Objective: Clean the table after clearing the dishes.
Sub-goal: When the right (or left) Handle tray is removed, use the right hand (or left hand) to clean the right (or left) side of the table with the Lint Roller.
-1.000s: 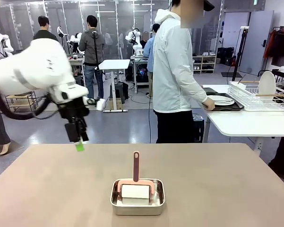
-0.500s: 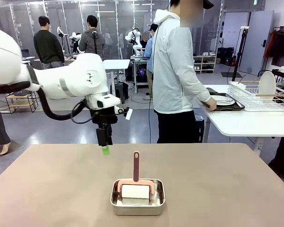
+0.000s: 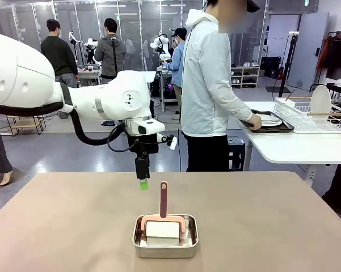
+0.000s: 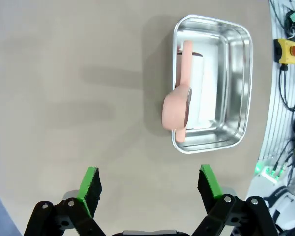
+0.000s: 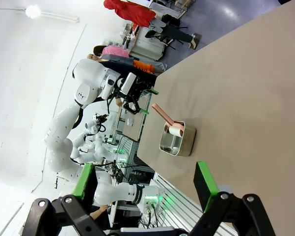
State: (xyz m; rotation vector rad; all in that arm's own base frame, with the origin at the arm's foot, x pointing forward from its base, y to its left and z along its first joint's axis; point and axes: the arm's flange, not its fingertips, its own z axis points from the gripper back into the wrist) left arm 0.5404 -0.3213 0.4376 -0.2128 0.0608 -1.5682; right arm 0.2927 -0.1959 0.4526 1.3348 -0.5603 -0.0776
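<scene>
Tools gape wide, empty: left tool (image 3: 142,181) hovers at 11 o'clock of steel pan (image 3: 164,250) on table (image 3: 57,226); right tool (image 5: 145,178) well apart.

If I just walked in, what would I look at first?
Probably the big white robot arm reaching in from the left, its open black left gripper with green pads hanging above the brownish table. Close by, mid-table, sits a shiny steel rectangular pan holding a white roller with a pink handle sticking up. A person in a pale jacket stands beyond.
</scene>
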